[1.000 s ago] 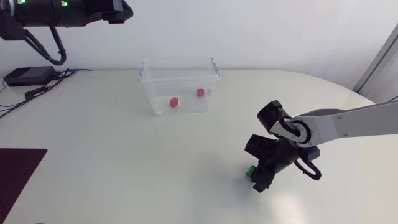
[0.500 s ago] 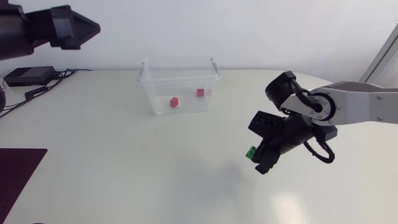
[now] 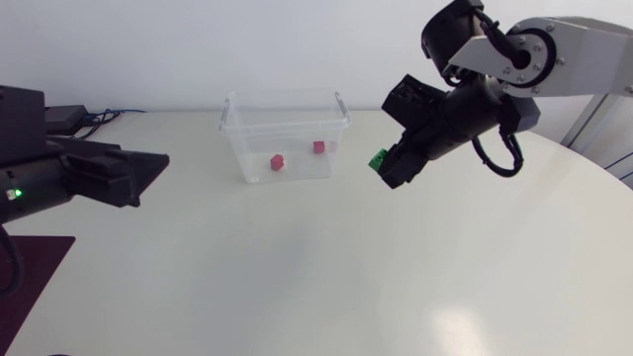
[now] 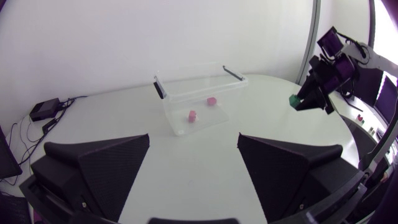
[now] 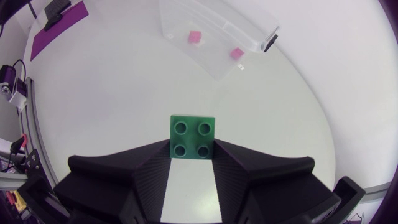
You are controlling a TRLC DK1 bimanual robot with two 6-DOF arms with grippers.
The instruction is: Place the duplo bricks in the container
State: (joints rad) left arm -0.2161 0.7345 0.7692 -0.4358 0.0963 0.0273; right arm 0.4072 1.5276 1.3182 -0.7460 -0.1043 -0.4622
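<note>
Right gripper (image 3: 388, 168) is up in the air over the table (image 3: 297, 287), w/ the green brick (image 3: 378, 158) pinched btwn its two fingers. Both press the brick's sides, so the gap is just brick-wide. The right wrist view shows it plainly: green brick (image 5: 193, 137) has four studs facing the cam, w/ a finger of the right gripper (image 5: 191, 149) on each side. From overhead the brick hangs near the right end of the container (image 3: 257, 148), not touching it and not over it.

The container is clear plastic, open top, upright toward the table's far side, w/ a dark clip at each end. Inside on its floor: a pink brick (image 3: 278, 161) nr the middle and a second pink brick (image 3: 319, 146) toward the right end, the two apart.

Left gripper (image 3: 148, 166) is out at the left side, pointing toward the container and well apart from it. In the left wrist view its fingers (image 4: 99, 168) are spread wide, nothing btwn them. That view also catches the right gripper (image 4: 305, 102) w/ the green brick (image 4: 293, 99) aloft beside the container (image 4: 199, 109).

Also on the table: a dark purple mat (image 3: 30, 267) at the near-left corner, and a black box (image 3: 64, 117) w/ cables at far left.
</note>
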